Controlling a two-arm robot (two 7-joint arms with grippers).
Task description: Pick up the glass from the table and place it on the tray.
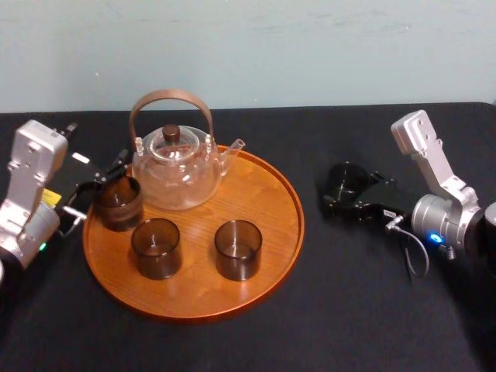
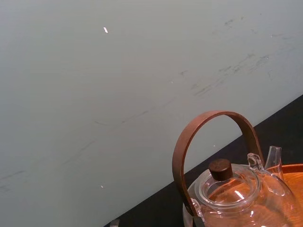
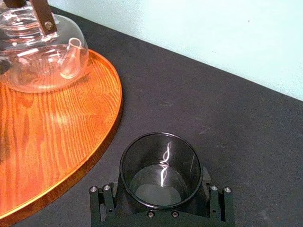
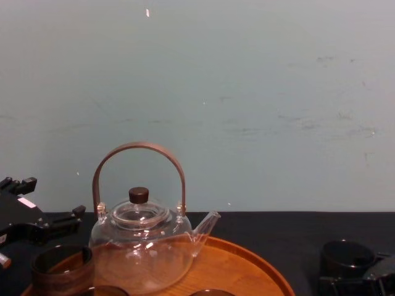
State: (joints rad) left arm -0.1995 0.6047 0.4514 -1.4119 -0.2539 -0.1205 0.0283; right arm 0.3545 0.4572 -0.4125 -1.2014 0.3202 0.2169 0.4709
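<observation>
Right gripper (image 1: 342, 186) around glass (image 1: 346, 175) beside tray (image 1: 267, 198)

Black table (image 1: 349, 310): wooden tray (image 1: 273, 203) left-centre, dark glass (image 1: 346, 177) apart, right.

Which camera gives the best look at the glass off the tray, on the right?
The right wrist view: the glass sits close, at the right claw, its rim and inside plain. The head view shows it farther off and dark, beside the tray; the chest view shows its side.

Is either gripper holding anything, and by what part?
The right gripper is open around the glass's lower wall, not holding it, right of the tray. The left gripper, at the tray's left edge: holding nothing.
</observation>
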